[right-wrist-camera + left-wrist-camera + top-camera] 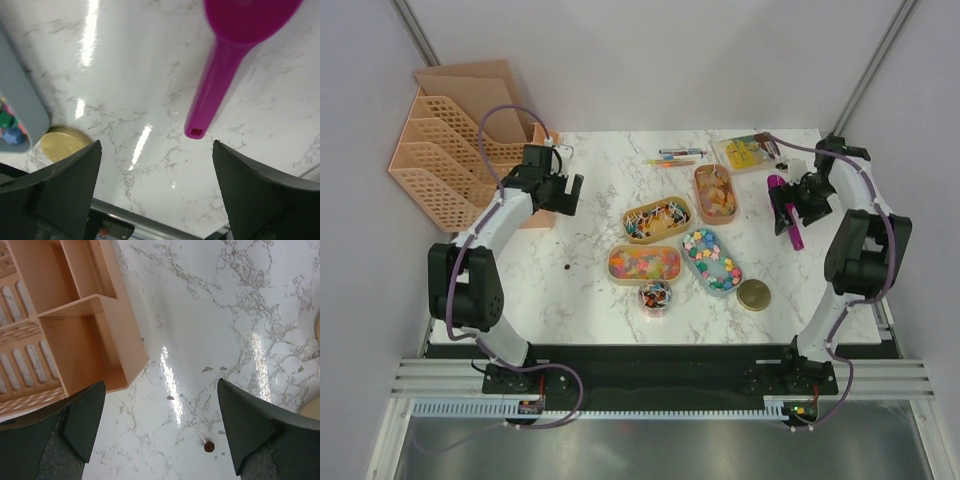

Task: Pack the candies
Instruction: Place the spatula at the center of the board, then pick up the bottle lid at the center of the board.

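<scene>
The candies lie sorted in oval trays at mid-table: ones on white sticks, orange and brown ones (716,193), bright orange-pink-yellow ones (644,264) and pastel chunks (711,260). A small jar (655,296) in front of them holds mixed candies. A lone brown lollipop (567,267) lies left of the trays, also seen near my left gripper's (160,430) right finger. My left gripper (564,194) hangs open and empty beside the organiser. My right gripper (786,212) is open over a magenta scoop (796,236). The scoop (225,75) lies ahead of my right gripper (156,190), clear of its fingers.
A peach file organiser (460,150) fills the back left corner, its base (75,315) right by my left fingers. A gold lid (754,294) lies near the blue-grey tray (17,110). Pens (675,156) and a yellow packet (750,152) lie at the back.
</scene>
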Controlling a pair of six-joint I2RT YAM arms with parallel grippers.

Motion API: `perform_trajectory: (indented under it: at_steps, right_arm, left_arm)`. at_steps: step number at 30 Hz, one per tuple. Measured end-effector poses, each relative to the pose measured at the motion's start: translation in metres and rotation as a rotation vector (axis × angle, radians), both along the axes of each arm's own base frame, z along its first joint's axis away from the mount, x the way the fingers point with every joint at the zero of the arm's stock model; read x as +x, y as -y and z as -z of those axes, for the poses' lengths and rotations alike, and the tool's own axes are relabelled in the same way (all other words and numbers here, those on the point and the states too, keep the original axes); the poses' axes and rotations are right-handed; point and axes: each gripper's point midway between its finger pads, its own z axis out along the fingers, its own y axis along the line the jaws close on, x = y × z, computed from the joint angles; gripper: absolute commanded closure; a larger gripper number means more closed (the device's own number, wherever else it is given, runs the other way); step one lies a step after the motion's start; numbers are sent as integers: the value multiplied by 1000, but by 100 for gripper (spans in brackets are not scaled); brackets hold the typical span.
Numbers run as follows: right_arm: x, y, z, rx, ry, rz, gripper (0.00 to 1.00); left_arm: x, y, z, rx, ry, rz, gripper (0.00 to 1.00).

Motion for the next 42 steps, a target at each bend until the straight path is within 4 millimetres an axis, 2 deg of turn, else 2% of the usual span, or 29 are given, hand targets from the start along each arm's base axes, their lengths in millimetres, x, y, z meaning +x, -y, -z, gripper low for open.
perform_trajectory:
  at_steps: [4, 6, 8, 10, 11, 16, 27, 32, 42]
  right_arm:
    - [-36, -27, -36, 76, 203, -270, 2]
    - [-60, -43, -54, 45, 346, -451, 2]
    - [-84, -65, -62, 6, 454, -663, 2]
    - [-103, -85, -57, -11, 509, -866, 2]
    - [-114, -94, -48, -7, 515, -970, 2]
    - [-146, -107, -2, 46, 446, -1219, 2]
    - [-149, -119, 19, 85, 446, -1452, 2]
    - [-152, -119, 31, 105, 393, -1486, 2]
    - [-156, -113, 45, 116, 317, -1488, 2]
  left_arm:
    - [-1, 2, 1, -6, -4, 19, 0]
    - [-4, 4, 4, -13, -13, 33, 0]
    - [-9, 5, 8, -15, -26, 41, 0]
    - [-15, 6, 12, -19, -42, 50, 0]
    - [-18, 7, 14, -19, -49, 53, 0]
    - [-26, 7, 18, -16, -67, 62, 0]
    - [-37, 4, 9, -2, -53, 77, 0]
    - [-40, 4, 11, 0, -61, 79, 0]
    - [-40, 4, 11, 2, -61, 81, 0]
